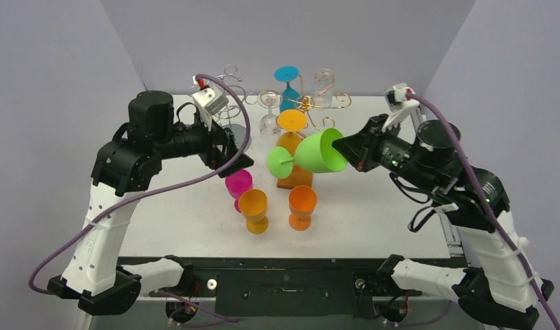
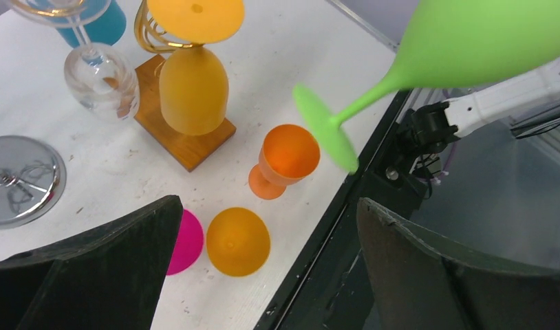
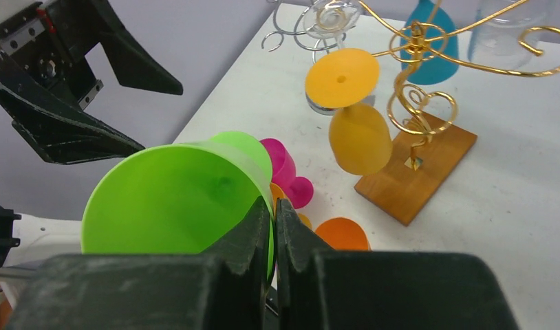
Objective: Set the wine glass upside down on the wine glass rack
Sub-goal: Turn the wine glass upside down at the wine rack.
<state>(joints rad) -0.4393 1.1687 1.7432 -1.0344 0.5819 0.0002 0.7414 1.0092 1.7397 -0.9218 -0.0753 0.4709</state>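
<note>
Wine glass (image 1: pixel 318 152): lime green, held in the air and lying almost sideways, with its bowl toward the right arm and its foot pointing left. It hangs just in front of the rack, above the upright glasses and touching none of them.
Right end effector (image 3: pixel 272 213): fingers nearly together, pinching the rim of the wine glass bowl.
Left end effector (image 2: pixel 269 206): spread wide with nothing between the fingers, hovering over the left part of the worktop, apart from the green foot.
Rack (image 1: pixel 308 103): gold wire curls on a wooden block, at the middle back of the worktop.
Yellow glass (image 1: pixel 291 141): hung upside down on the rack's near side, foot uppermost, just behind the green stem.
Teal glass (image 1: pixel 288 93): upside down on the rack's far side.
Clear glass (image 1: pixel 269 118): bowl down, left of the yellow glass; I cannot tell which hook carries it.
Chrome disc (image 2: pixel 23 179): round base lying flat on the worktop, left of the wooden block.
Magenta glass (image 1: pixel 239 184), amber glass (image 1: pixel 254 206), orange glass (image 1: pixel 303 203): upright, clustered near the front of the wooden block.
Worktop (image 1: pixel 387 220): white.
</note>
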